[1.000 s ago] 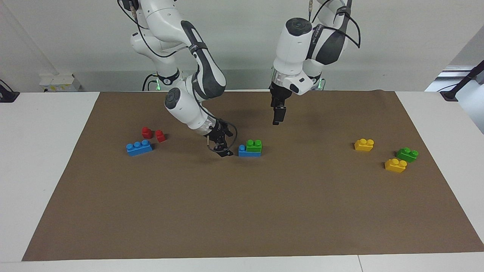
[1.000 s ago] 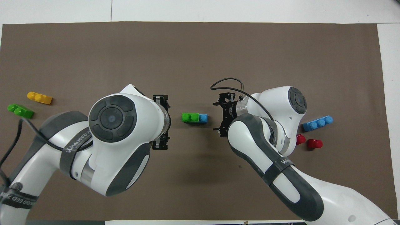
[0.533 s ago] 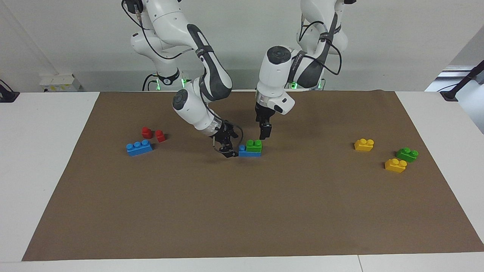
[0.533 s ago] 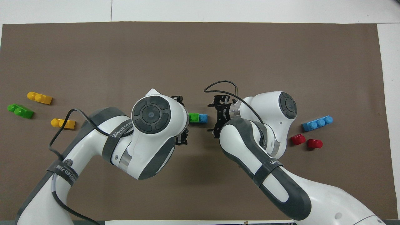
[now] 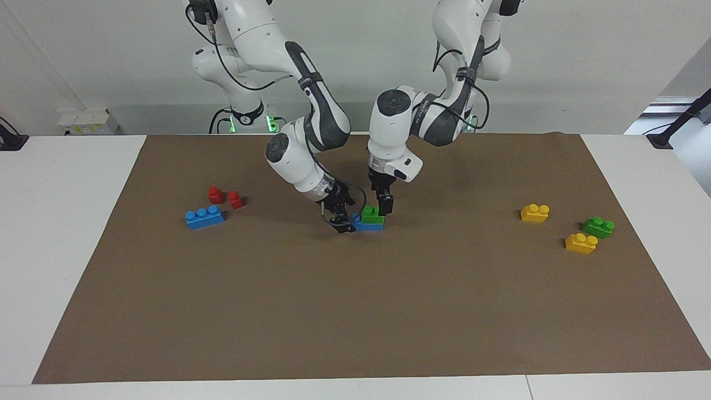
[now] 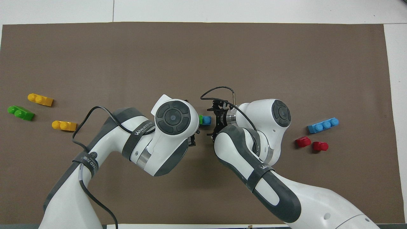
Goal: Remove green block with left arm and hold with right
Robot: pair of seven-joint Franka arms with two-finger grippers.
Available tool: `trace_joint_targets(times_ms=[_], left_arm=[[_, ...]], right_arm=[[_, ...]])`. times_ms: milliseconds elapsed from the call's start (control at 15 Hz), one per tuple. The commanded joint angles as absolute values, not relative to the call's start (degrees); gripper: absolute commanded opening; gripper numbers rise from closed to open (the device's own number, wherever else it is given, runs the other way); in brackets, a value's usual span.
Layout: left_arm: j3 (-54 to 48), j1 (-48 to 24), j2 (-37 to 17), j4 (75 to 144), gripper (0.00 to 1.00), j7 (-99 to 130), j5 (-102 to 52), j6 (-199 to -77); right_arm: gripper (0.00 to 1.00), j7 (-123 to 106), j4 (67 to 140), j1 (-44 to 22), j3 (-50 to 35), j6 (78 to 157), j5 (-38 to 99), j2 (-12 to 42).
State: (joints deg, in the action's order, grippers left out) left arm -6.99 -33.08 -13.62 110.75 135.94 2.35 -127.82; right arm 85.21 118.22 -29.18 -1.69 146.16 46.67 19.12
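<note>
Facing view: green block (image 5: 371, 212) sits stacked on a blue brick (image 5: 367, 223) mid-mat, clear of the loose bricks at both ends. Left gripper (image 5: 385, 206) points straight down at the block's end toward the left arm, tips well above its studs; they are open, not closed on it. Right gripper (image 5: 344, 221) comes in tilted and low at the brick's bare end, probably to brace the base while the top piece is pulled; fingers wide open.

Overhead view: the left arm's wrist covers most of the green block (image 6: 200, 119); only a sliver shows beside the blue brick (image 6: 206, 120). The right gripper (image 6: 215, 122) sits right beside the brick.
</note>
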Motion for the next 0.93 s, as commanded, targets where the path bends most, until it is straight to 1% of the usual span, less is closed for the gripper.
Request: trace_joint_targets(times_ms=[0,67,133,200,267,333,867], left_arm=[[-6.06,-33.93,-14.24,110.48,1.00,137.64,3.69,-129.11],[-6.06,-33.75,-14.50,110.48,1.00,137.64,3.95,-129.55],[-5.98,-33.75,-14.94,110.48,1.00,137.64,3.96,-129.64],[-5.98,-33.75,-15.03,110.57,1.00,137.72,4.04,-129.73],[-5.98,-33.75,-15.55,110.57,1.00,137.72,4.04,-130.25],[-5.98,-33.75,-15.82,110.74,1.00,137.81,4.04,-130.95],[-5.80,-33.40,-16.26,110.74,1.00,138.08,4.75,-132.36]], right_arm=[[0.94,84.46,118.39,-29.62,-1.67,148.71,48.78,19.78],[0.85,84.38,118.39,-29.53,-1.67,148.80,49.13,19.78],[0.67,84.38,118.39,-29.62,-1.58,148.89,49.22,19.86],[0.46,84.38,118.39,-29.53,-1.58,148.97,49.22,19.86],[0.20,84.38,118.39,-29.53,-1.67,148.89,49.22,19.86],[0.00,84.11,118.39,-29.53,-1.58,148.89,49.22,19.86],[0.00,81.30,118.56,-29.53,-1.67,148.89,49.22,19.86]])
